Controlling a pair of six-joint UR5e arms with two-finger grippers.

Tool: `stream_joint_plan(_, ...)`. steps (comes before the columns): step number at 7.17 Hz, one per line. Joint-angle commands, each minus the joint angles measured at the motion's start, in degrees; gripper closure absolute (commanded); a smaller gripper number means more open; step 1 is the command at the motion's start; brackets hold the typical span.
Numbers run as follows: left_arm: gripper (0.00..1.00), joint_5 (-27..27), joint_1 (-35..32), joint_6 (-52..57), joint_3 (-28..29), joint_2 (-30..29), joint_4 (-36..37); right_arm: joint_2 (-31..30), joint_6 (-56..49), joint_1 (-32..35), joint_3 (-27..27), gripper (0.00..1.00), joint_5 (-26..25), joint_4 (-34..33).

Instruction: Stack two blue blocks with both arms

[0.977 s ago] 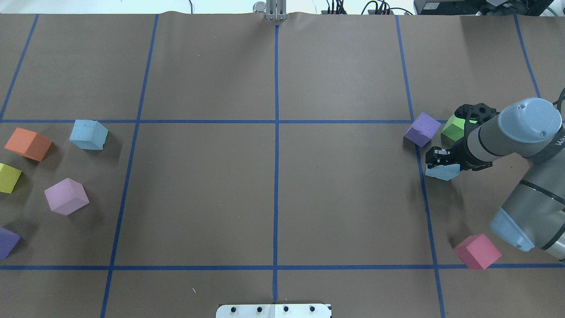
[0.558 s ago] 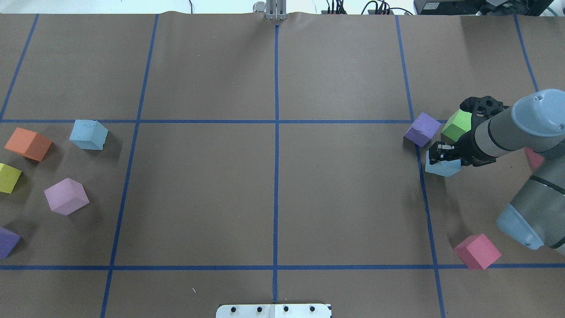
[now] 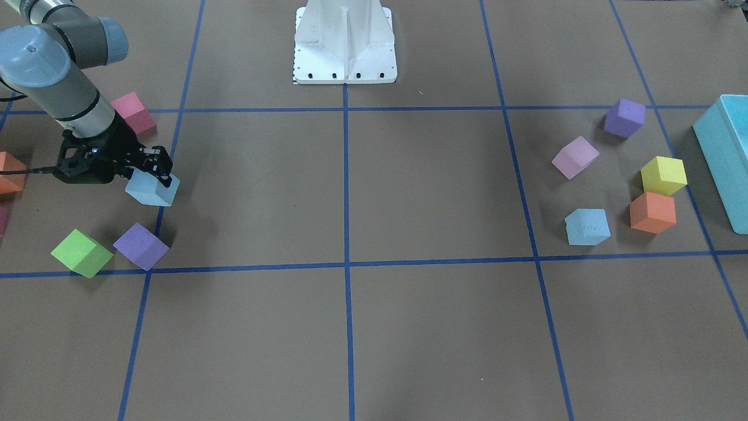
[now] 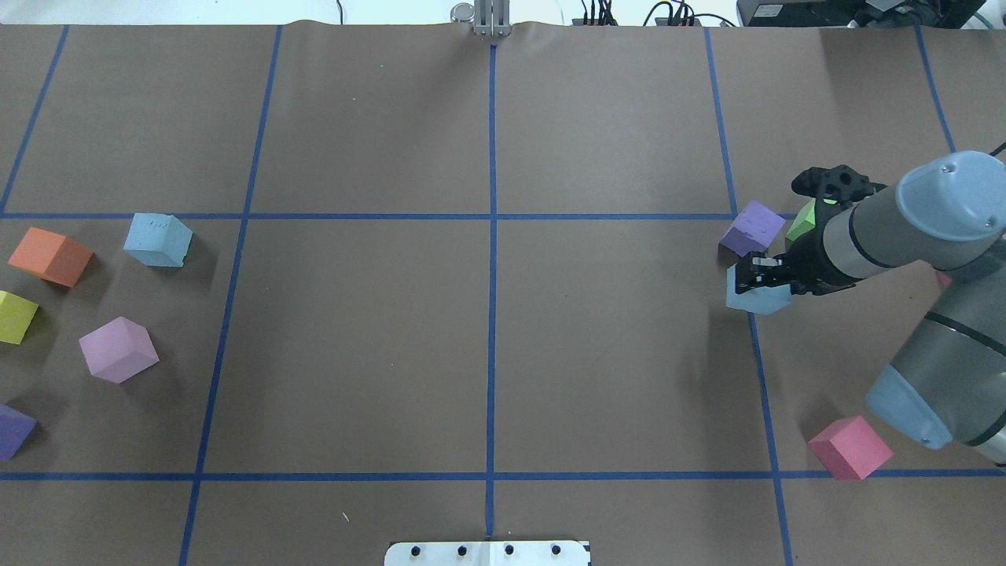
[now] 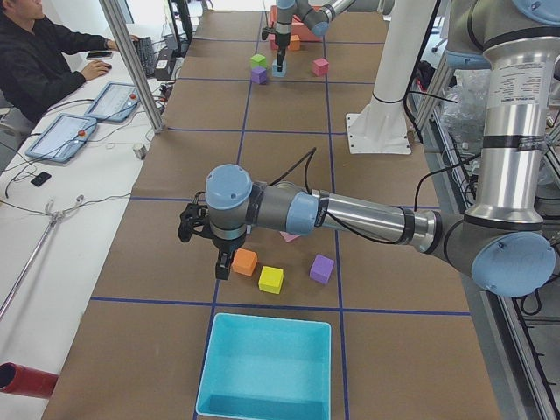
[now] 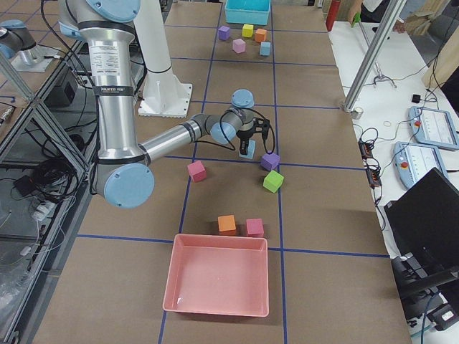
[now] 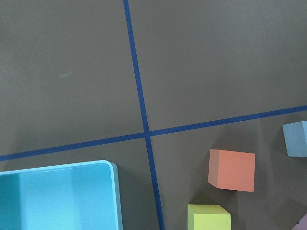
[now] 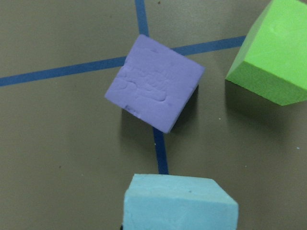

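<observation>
My right gripper (image 4: 766,273) is shut on one pale blue block (image 4: 754,292) and holds it just off the paper, close beside a purple cube (image 4: 753,229). The held block also shows in the front view (image 3: 151,189) and at the bottom of the right wrist view (image 8: 180,203). The second blue block (image 4: 157,240) rests on the table at the far left and also shows in the front view (image 3: 587,227). My left gripper (image 5: 220,265) shows only in the exterior left view, hovering near the orange cube (image 5: 244,262). I cannot tell whether it is open or shut.
A green cube (image 4: 802,223) sits behind the right wrist and a pink cube (image 4: 850,448) lies nearer the base. Orange (image 4: 50,256), yellow (image 4: 16,317), lilac (image 4: 118,349) and violet (image 4: 14,431) cubes lie at the left. A turquoise bin (image 3: 724,158) stands beyond them.
My right gripper has moved with the blue block toward the table's middle, now alongside the purple cube. The left-side cubes have not moved.
</observation>
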Motion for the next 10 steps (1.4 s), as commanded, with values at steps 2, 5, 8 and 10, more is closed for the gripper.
stream_joint_plan(2, 0.00, 0.6, 9.6, -19.5, -2.2, -3.0, -0.6, 14.8, 0.1, -3.3, 0.3, 0.43, -1.2, -13.5)
stream_joint_plan(5, 0.00, 5.4, 17.8, -32.5, -1.6, -7.6, -0.8, 25.0, 0.2, -9.1, -0.3, 0.43, -8.0, -24.1)
stream_joint_plan(8, 0.00, 9.0, 23.7, -40.7, 2.6, -12.9, -3.3, 30.3, 1.0, -12.0, -2.8, 0.42, -11.1, -26.5)
stream_joint_plan(10, 0.00, 9.2, 26.0, -42.7, 12.9, -15.9, -14.4, 32.9, 2.9, -14.3, -5.0, 0.40, -13.7, -26.5)
